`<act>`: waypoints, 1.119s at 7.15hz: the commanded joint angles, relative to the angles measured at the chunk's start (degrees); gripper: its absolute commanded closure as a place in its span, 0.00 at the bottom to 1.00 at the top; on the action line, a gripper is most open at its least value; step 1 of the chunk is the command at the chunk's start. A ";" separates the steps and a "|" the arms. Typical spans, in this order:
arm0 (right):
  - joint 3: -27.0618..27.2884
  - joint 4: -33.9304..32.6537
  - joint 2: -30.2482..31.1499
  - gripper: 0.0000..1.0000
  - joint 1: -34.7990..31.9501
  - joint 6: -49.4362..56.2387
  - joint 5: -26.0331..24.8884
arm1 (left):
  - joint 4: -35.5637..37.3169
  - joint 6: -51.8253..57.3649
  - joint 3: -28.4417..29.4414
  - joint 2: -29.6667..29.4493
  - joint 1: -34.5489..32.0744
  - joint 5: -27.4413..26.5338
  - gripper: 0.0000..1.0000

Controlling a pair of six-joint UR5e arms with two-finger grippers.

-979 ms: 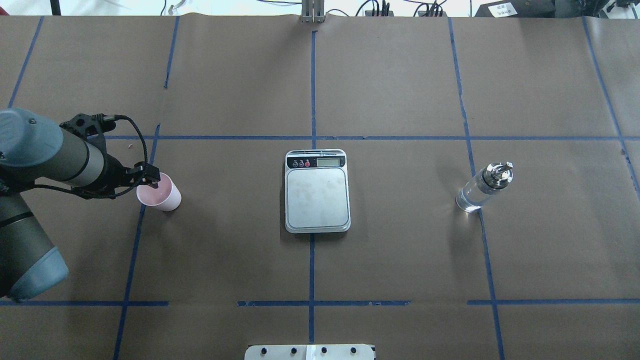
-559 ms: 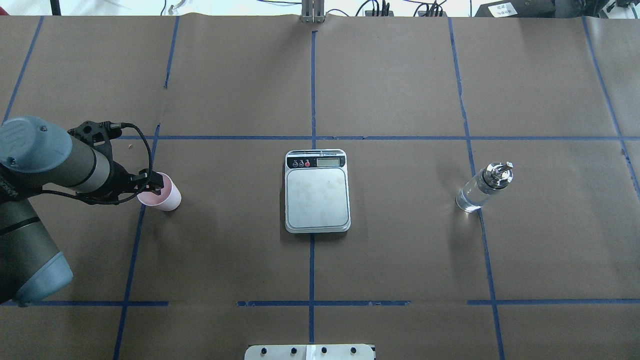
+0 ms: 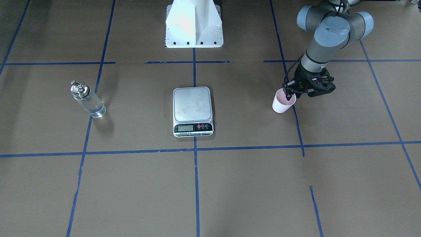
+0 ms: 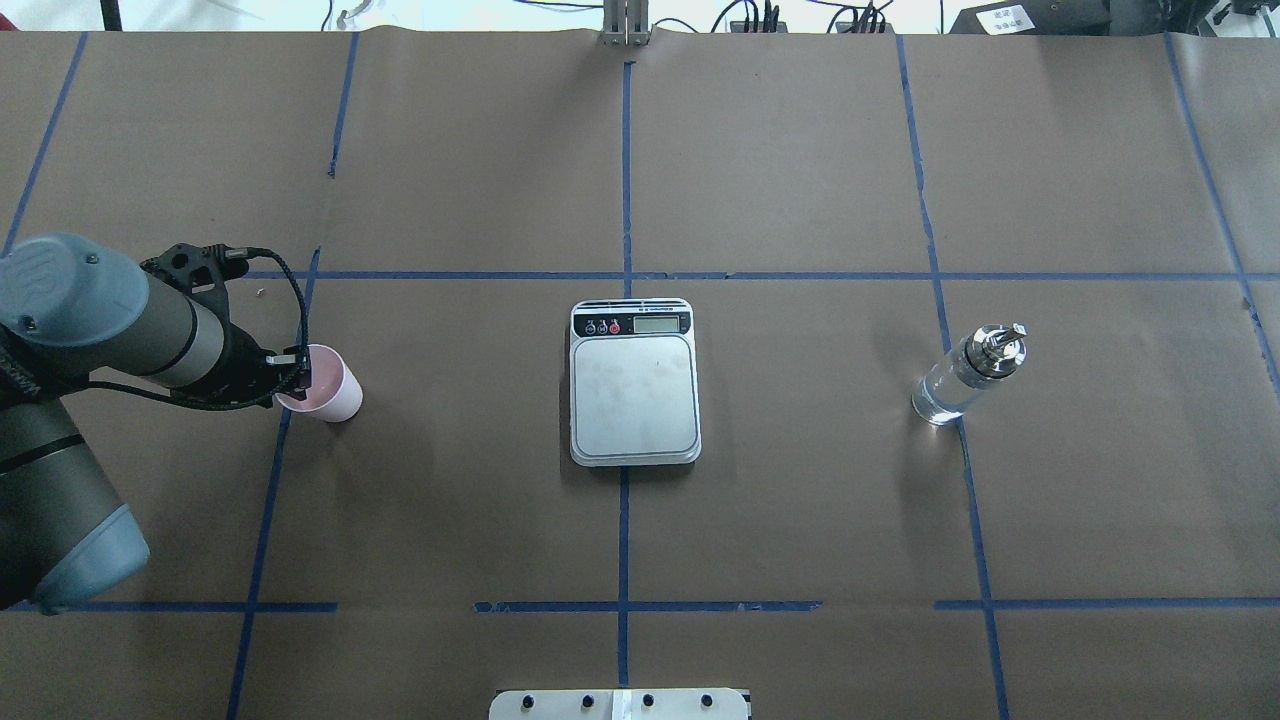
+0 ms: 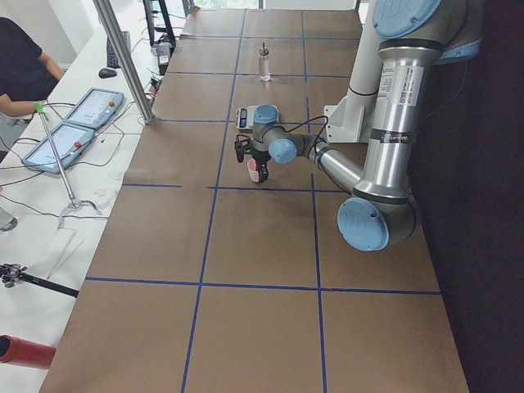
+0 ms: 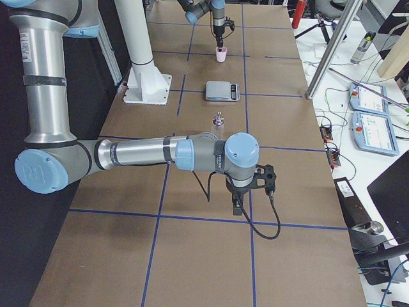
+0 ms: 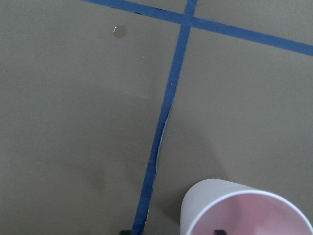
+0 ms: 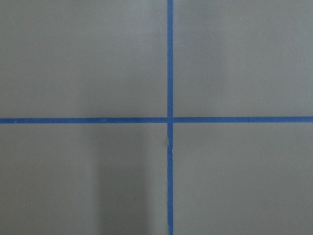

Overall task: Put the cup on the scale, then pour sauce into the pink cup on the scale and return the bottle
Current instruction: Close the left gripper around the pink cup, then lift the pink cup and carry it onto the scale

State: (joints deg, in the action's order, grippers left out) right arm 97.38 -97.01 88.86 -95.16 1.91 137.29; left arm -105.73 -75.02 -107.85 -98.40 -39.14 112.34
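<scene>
Taken from the robot's left end of the table, working away toward its right.

Nearest: left gripper, pointing straight down at the cup, low at the rim. Fingers apart and straddling the cup's wall on the side away from the scale. One dark fingertip inside the pink mouth, the other outside it, just over the brown paper. Not pressed together on the wall, going by the wrist view. Cup upright on the table, base just beside a blue tape line, not on the scale and well apart from it. A small pale spot on the paper a little beyond the cup, near a tape crossing.

Next, at the middle of the table: the scale, lying flat across the centre tape line. Display and round buttons along the edge away from the robot.

Farther on, well apart from the scale on the robot's right: the bottle, upright on another tape line. Metal spout on top, clear liquid inside.

Farthest: right gripper, hanging point-down above the paper, over a tape crossing. Seen only from the side, so fingers apart or together: cannot tell.
</scene>
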 commanded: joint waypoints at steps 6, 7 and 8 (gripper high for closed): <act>0.71 -0.37 -0.27 0.00 0.24 0.11 2.53 | 31.50 -6.85 -12.65 -20.19 -1.29 2.88 1.00; 0.62 -0.28 -0.18 0.00 0.24 0.11 2.81 | 31.02 -13.24 -9.17 -24.25 -1.03 5.32 1.00; 0.71 -0.11 -0.09 0.00 0.24 0.11 2.81 | 30.85 -18.61 -3.21 -30.03 -0.33 5.34 1.00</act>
State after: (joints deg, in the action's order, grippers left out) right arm 98.04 -97.30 88.63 -94.92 2.02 139.83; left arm -75.60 -87.28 -116.53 -121.87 -40.06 116.86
